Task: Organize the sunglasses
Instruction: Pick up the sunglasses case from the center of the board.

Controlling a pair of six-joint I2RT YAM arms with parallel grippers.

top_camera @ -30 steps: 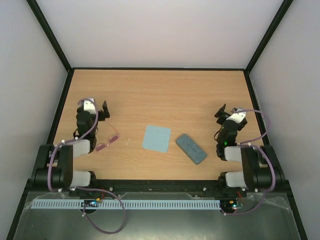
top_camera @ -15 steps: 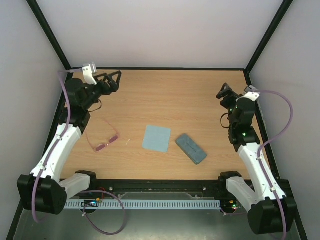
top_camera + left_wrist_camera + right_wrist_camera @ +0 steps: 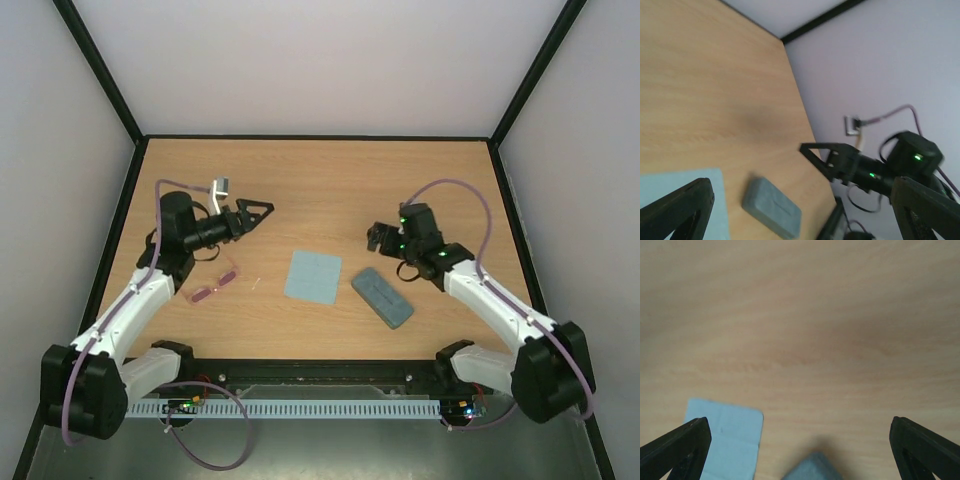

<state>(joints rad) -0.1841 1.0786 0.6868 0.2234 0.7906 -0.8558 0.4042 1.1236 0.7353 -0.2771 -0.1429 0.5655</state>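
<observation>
Swung inward since the last look, the left gripper (image 3: 258, 211) and right gripper (image 3: 374, 236) hang either side of the blue cloth (image 3: 312, 277). From above I see the sunglasses (image 3: 213, 284) left of the cloth and the case (image 3: 382, 297) right of it, on a wooden table (image 3: 330, 175) between pale walls (image 3: 320, 60). Left wrist: jaws wide apart. Right wrist: jaws wide apart.

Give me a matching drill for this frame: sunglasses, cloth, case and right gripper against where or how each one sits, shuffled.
Column one:
1. sunglasses
2. light blue cloth
3. blue-grey case
4. right gripper

Column two:
A. open, holding nothing, just beyond the case's far end
B. flat in the middle of the table, between the other two items
C. nearest the table's left edge
D. closed, lying diagonally, right of the cloth

Pairs: 1-C, 2-B, 3-D, 4-A
</observation>
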